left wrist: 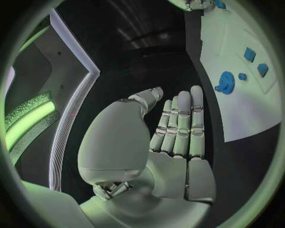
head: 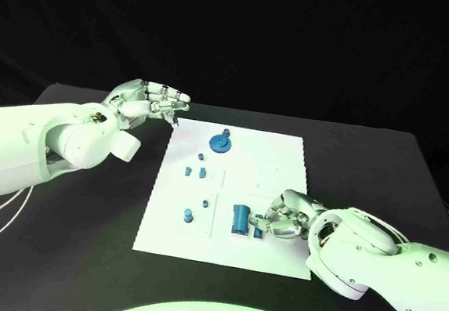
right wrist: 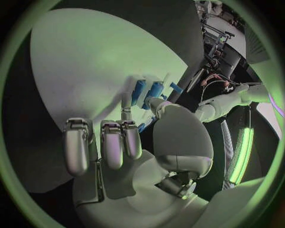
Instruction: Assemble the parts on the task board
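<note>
At the board's near right, your right hand [head: 284, 216] hovers fingers-down beside two upright blue bars [head: 242, 220], just to its left; whether it grips either, you cannot tell. Your left hand [head: 147, 101] hovers far-left, holding nothing.

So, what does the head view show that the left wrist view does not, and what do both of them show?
Only the head view shows the whole task board, the tall blue parts at its near edge beside the right hand, and the small part near them.

Only the left wrist view shows the left hand from behind, its fingers straight and side by side, holding nothing, over the black table beside the board.

Both show the blue gear, two small blue blocks and the white board.
</note>
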